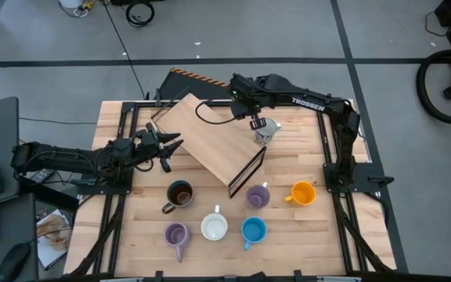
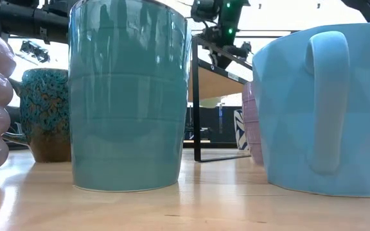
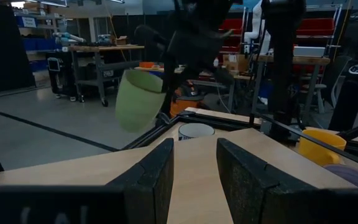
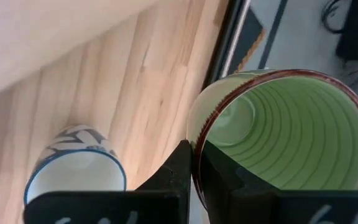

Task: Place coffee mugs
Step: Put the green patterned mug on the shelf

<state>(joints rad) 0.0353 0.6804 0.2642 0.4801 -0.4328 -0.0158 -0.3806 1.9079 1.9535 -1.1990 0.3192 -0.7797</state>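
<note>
Right in front of my right wrist camera sits the green mug, its open mouth facing the lens. My right gripper is pinched on its rim, one finger inside the cup and one outside. So the mug hangs off my fingers, out past them, and its long axis looks tipped over, not straight up.

Below the green mug, down on the table, stands the white mug with the dark pattern. From above they are hard to tell apart, but I think the green mug is well above that one, not set down yet.

My right arm reaches in from the right side of the table, bent over the slanted wooden board, with the fingers just past the board's far right edge.

The other mugs stand on the near side of the board: orange, lavender, dark brown, then another lavender, white and blue.

My left gripper waits at the board's left edge. Its fingers are a little apart and hold nothing. The right arm is the one close to the green mug.
</note>
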